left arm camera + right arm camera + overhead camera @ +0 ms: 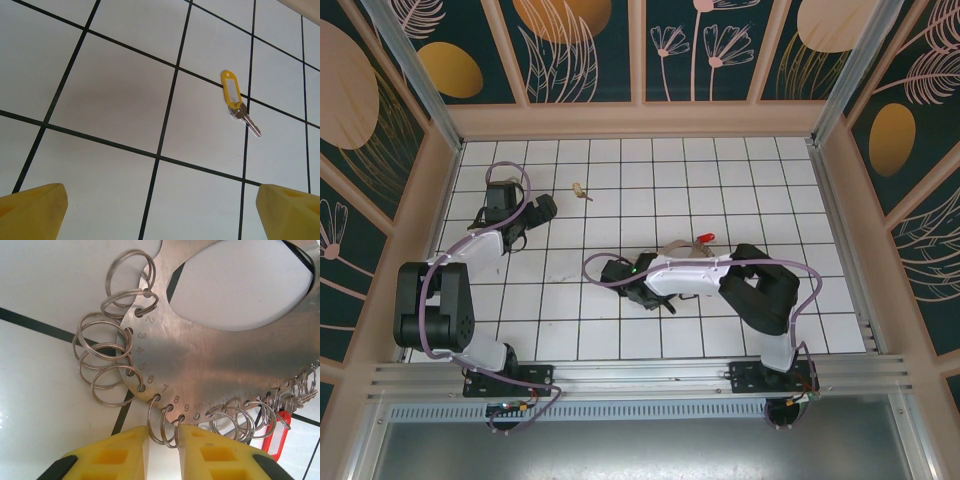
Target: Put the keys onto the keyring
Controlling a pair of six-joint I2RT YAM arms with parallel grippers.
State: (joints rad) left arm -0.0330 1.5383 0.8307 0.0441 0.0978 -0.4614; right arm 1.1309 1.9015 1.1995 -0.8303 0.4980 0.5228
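White tiled tabletop [770,200] in a floral-walled enclosure. At its middle lies the keyring [210,355], a flat metal plate with numbered holes and split rings [150,420]; one key [239,111], yellow-tagged, lies loose, well apart. A slipping pinch could drag the plate askew. The right claw [162,436] is nearly closed, not yet pinching those rings; the left claw [160,192] hovers wide open, empty.

**A:** Where's the overhead camera?

**B:** High behind both arm bases, tilted down over the whole tiled worktop [800,200].

**A:** And the wrist cameras?

**B:** One looks down past the left pincer [160,212] from some height. The yellow-tagged key [236,106] ahead of it shows from overhead too. The other sits very close, the keyring [200,360] just beyond the right pincer [162,450].
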